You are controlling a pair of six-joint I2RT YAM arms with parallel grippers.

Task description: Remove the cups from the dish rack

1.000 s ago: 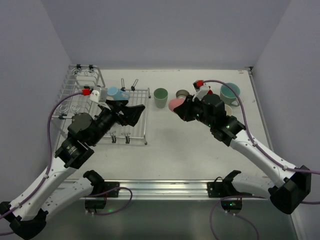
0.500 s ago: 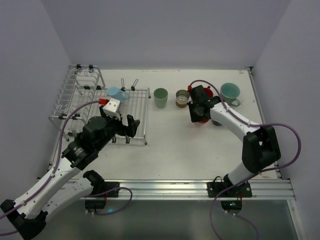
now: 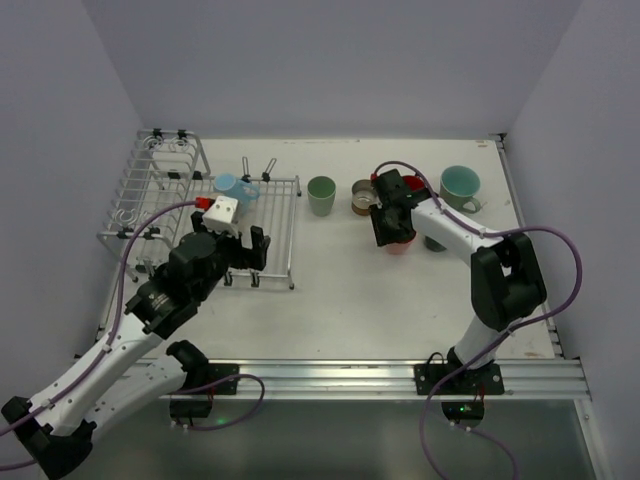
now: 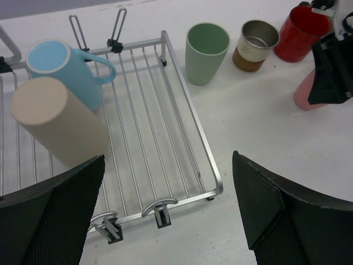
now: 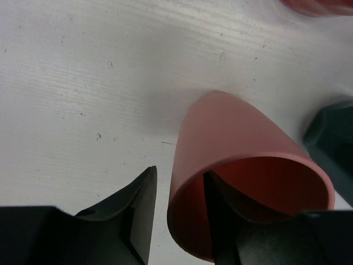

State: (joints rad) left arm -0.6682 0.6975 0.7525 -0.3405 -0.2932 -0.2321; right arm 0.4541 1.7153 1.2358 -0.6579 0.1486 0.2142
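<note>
Smooth pink cup [image 5: 231, 143] stands on the white surface [image 5: 83, 72] toward its far edge, red mug [image 4: 298, 33] and metallic cup [image 4: 253, 44] close behind; right gripper [image 5: 179, 187] slightly parted astride its wall; left gripper [image 4: 168, 157] wide apart over the wire dish rack [image 4: 187, 116], which holds beige tumbler [image 4: 55, 127] and blue mug [image 4: 66, 66].

White arms [image 3: 108, 352] — blk joints, purple cables [image 3: 124, 262]

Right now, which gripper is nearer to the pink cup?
Right. The right gripper straddles the rim of the pink cup; the left gripper hovers over the dish rack, well away.
</note>
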